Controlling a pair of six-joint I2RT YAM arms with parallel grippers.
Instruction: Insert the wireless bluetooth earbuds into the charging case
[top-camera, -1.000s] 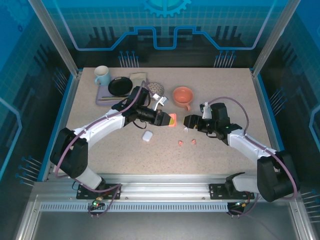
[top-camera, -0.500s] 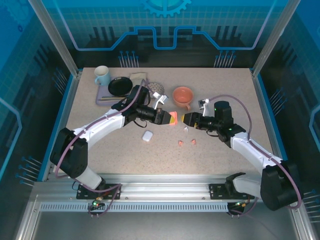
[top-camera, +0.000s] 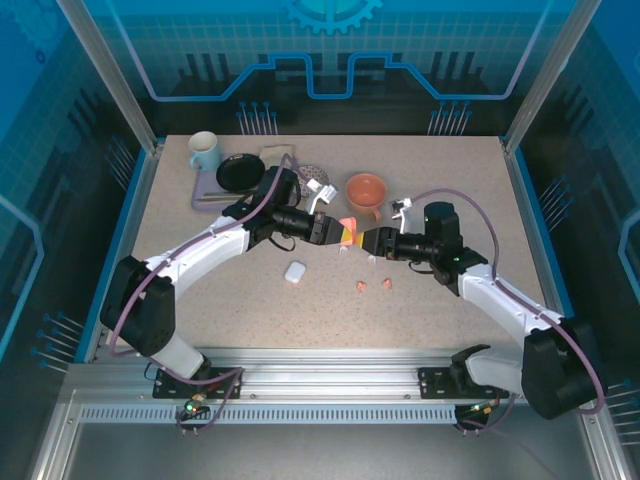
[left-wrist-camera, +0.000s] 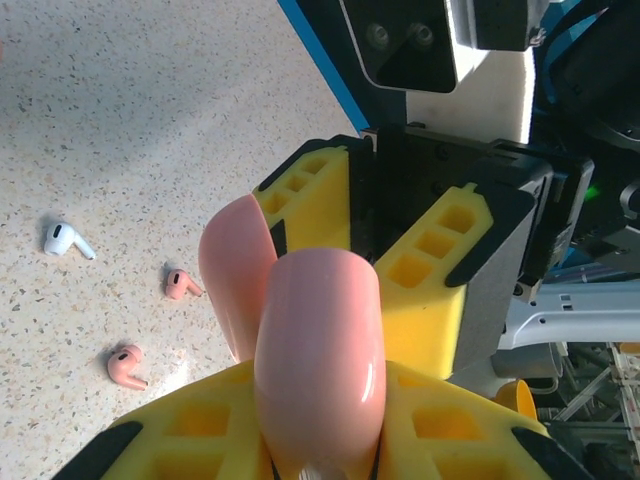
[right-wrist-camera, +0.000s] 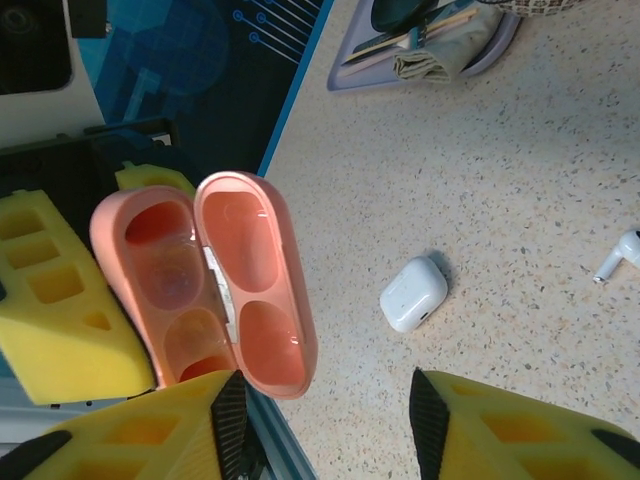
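Above the surface (top-camera: 450, 190), left fingers (left-wrist-camera: 200, 435) clench the open pink charging case (right-wrist-camera: 250, 280). Right fingers (right-wrist-camera: 520, 430) stand parted beside it, grasping nothing

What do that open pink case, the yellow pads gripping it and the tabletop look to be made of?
Pink case: likely hard plastic, smooth and semi-glossy; light glints along its rounded shell. Yellow pads: probably moulded plastic or rubber, matte, with square hollows. Tabletop: speckled beige surface, stone-look laminate or composite; can't tell which.
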